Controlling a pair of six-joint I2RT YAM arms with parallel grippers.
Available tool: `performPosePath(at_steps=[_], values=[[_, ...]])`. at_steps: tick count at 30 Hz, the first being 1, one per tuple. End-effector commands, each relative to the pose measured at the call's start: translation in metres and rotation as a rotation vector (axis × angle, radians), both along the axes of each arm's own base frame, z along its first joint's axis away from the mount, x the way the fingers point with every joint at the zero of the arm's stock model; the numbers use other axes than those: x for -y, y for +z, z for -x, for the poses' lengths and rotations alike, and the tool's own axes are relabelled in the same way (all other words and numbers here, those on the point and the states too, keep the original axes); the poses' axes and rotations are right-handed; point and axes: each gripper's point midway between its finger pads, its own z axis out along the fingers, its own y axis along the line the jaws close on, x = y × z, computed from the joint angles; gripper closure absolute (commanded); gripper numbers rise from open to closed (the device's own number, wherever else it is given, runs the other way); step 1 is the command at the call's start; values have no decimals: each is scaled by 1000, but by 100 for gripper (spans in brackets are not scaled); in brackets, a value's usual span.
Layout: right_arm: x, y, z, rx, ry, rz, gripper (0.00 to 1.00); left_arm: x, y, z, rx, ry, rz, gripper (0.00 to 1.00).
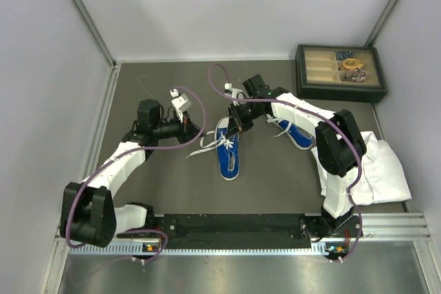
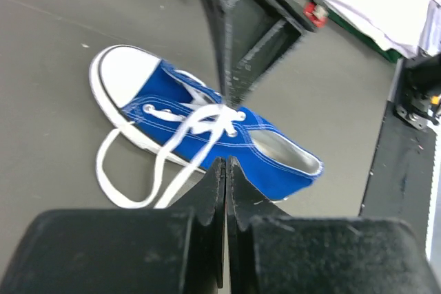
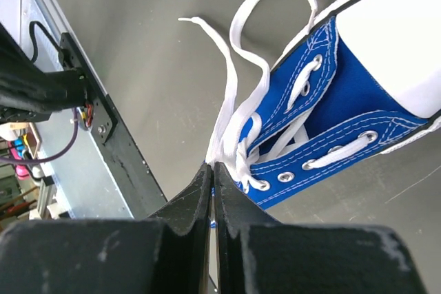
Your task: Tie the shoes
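Small blue canvas sneaker [image 1: 228, 155] with a white toe cap lies mid-frame on the dark table [image 1: 165, 184]. Right gripper [image 3: 211, 166] is clamped on its white laces [image 3: 224, 129]. Left gripper [image 2: 225, 164] has its jaws pressed together beside a lace; it holds nothing. Second sneaker [image 1: 300, 138] lies right of centre, under the right arm.

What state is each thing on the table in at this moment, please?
Middle blue canvas sneaker: upright on its sole, white laces undone.
Second blue canvas sneaker: partly under the right arm, laces loose.
Left claw: shut and empty.
Right claw: shut on the middle sneaker's laces.
White cloth: crumpled.
Dark compartment box: open-topped.
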Motion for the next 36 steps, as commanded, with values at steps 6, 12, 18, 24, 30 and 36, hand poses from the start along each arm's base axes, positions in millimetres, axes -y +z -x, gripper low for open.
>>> performPosePath(at_steps=[6,12,18,24,30,36], values=[[-3,11,-12,54,4,-38,100,-32,-41,-42,-71,293,-190,64],[-4,11,-12,47,6,-38,100,-25,-69,-58,-206,333,-252,53],[-5,12,-11,35,2,-46,100,-17,-90,-68,-229,390,-298,46],[-4,13,-11,31,3,-46,100,-13,-114,-74,-213,438,-397,50],[-4,11,-9,25,6,-43,100,-21,-134,-82,-210,520,-516,55],[-4,9,-10,22,1,-38,100,-33,-145,-89,-221,587,-654,74]])
